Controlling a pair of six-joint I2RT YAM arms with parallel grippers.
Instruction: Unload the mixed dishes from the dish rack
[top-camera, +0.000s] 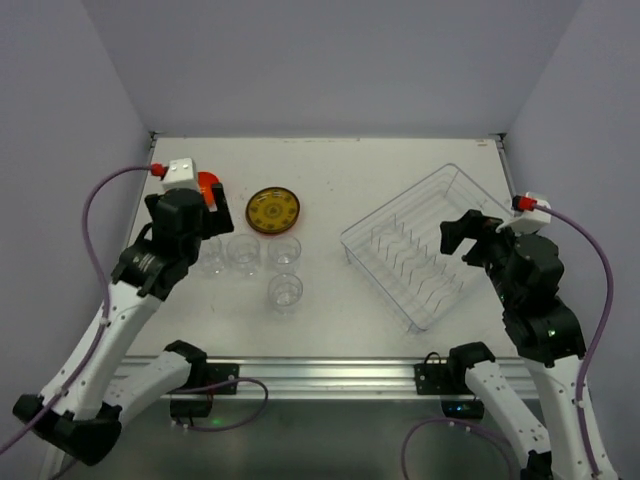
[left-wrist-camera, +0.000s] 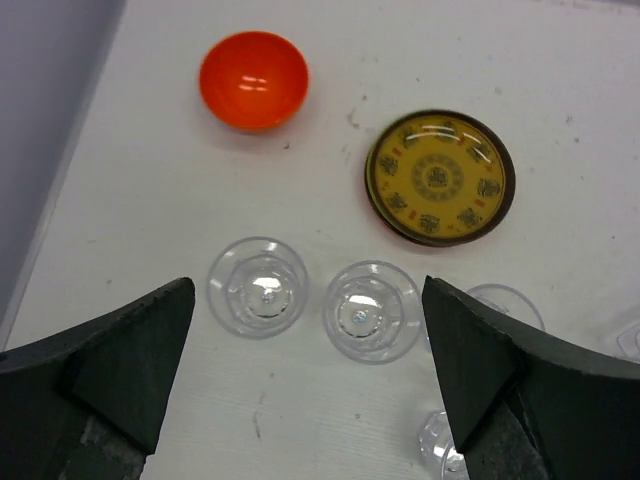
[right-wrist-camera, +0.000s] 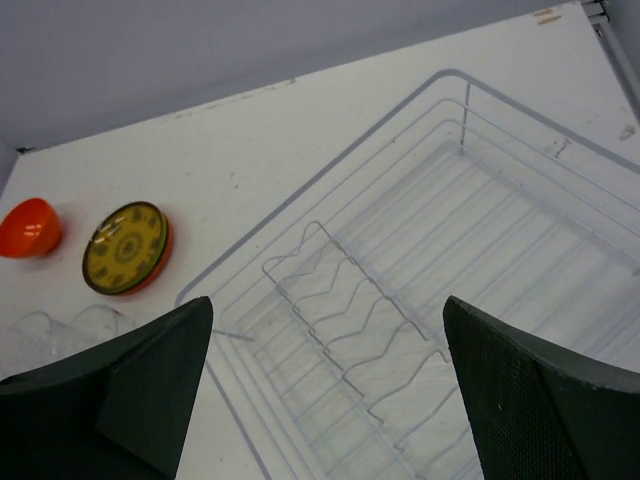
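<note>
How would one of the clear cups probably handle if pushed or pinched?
The clear cup looks thin and see-through, so probably light and quick to slide or tip. Its smooth round wall may slip, or flex under a firm pinch.

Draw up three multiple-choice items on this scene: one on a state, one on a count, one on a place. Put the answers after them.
1. What state is the dish rack in?
A. Empty
B. Full of plates
C. Tipped on its side

2. How many clear cups stand on the table?
A. Two
B. Four
C. Six

3. Where is the patterned plate?
A. In the dish rack
B. On the table, right of the orange bowl
C. On top of a cup

Answers:
1 A: the right wrist view shows only bare dividers.
2 B: the top view shows three in a row and one nearer the arms.
3 B: it lies flat on the table beside the bowl, well apart from the rack.
</note>
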